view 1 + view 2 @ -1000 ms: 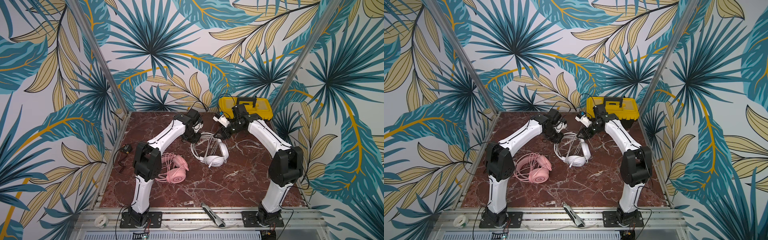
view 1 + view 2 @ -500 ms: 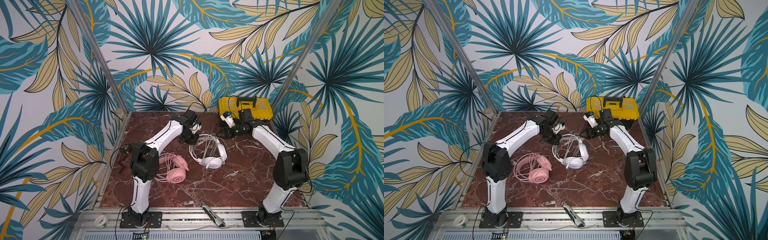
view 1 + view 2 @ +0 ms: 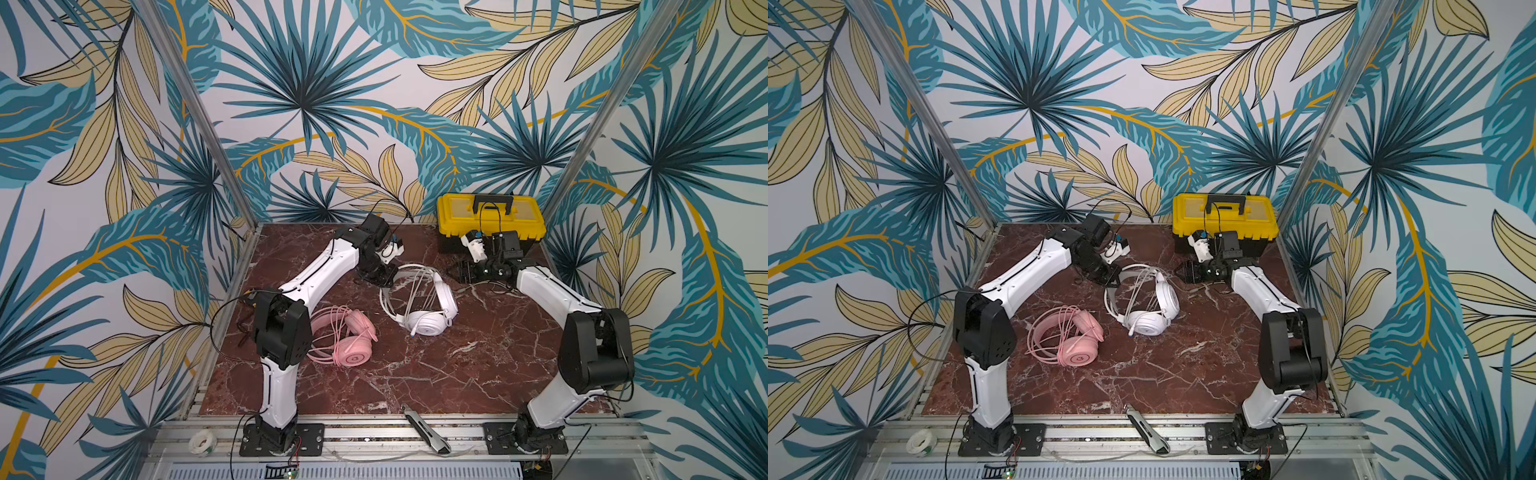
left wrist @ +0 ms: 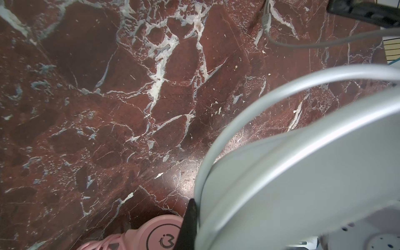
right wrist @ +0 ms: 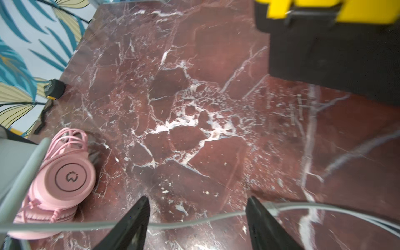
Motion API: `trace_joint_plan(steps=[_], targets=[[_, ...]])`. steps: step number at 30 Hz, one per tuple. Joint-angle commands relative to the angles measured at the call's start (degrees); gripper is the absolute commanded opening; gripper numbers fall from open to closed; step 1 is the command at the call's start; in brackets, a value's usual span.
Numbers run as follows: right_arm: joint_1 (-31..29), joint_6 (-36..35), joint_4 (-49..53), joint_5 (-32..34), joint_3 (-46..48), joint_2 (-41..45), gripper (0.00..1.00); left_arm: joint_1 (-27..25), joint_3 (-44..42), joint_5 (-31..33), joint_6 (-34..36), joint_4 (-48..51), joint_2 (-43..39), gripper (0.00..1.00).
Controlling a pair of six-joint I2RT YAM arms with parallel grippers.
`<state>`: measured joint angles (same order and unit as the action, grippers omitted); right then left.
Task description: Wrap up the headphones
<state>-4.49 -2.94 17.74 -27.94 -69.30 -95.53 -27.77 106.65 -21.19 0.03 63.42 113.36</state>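
**A:** How far along is the wrapping?

**B:** About halfway, I'd judge. The pink headset (image 3: 353, 355) lies on the tabletop (image 3: 478, 374) beside the left arm's elbow. Its cable is looped round the band, and I see no loose tail. That one looks done.

**A:** And the white headset (image 3: 428, 328)?

**B:** It is held up over the middle of the tabletop. A few strands cross its band in both top views, but the cable (image 5: 184, 223) trails off toward the right arm. So there are turns left to make.

**A:** What are the jaws doing?

**B:** The left jaws are clenched at the far end of the white band. The wrist view shows one finger (image 4: 190, 223) hard against it, so I take them to be grasping the white headset. The right jaws are spread, with fingers (image 5: 132, 227) on either side of the loose cable, gripping nothing.

**A:** Is there room to move?

**B:** It is tight at the back. The toolbox (image 3: 519, 220) stands just behind the right jaws in the far right corner, and walls close in three sides. The near half of the tabletop is bare in the middle and on the right, which gives good room for drawing cable out. The pink headset sits near the white one, so a wide sweep that way could snag it. A cutter (image 3: 426, 430) and a tape roll (image 3: 202, 442) lie on the front rail, off the tabletop.
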Motion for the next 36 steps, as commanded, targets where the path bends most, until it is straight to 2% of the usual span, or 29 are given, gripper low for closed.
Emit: trace_joint_plan(steps=[1, 5, 7, 9, 12, 25, 30, 36], targets=[[0.7, 1.8, -3.3, 2.3, 3.6, 3.4, 0.71, 0.6, 0.8, -5.2, -0.5, -0.6, -2.7, 0.0], [1.1, 1.8, -4.4, 1.3, 8.7, 5.9, 0.72, 0.8, 1.2, -6.2, -0.6, -0.5, -2.3, 0.0], [1.1, 1.3, -4.8, -1.7, 11.4, 7.0, 0.72, 0.9, 1.5, -6.5, -0.6, -0.5, -2.0, 0.0], [1.1, 1.5, -8.9, -4.2, 14.5, 7.9, 0.72, 0.9, 1.7, -6.8, -0.6, -0.5, -1.8, 0.0], [1.0, 3.4, -12.3, -4.2, 17.0, 7.6, 0.72, 0.9, 2.2, -7.1, -0.7, -0.5, -1.6, 0.0], [-1.1, 8.4, -14.7, -7.0, 7.6, -3.7, 0.71, 0.9, 3.4, -7.5, -1.5, -0.4, -1.2, 0.0], [-1.6, 10.5, -19.3, -5.6, 11.3, -1.1, 0.71, 0.9, 3.5, -7.5, -1.7, -0.5, -1.1, 0.0], [-1.5, 12.3, -21.2, -0.6, 17.2, 5.5, 0.71, 0.9, 4.0, -7.6, -1.8, -0.4, -0.5, 0.0]])
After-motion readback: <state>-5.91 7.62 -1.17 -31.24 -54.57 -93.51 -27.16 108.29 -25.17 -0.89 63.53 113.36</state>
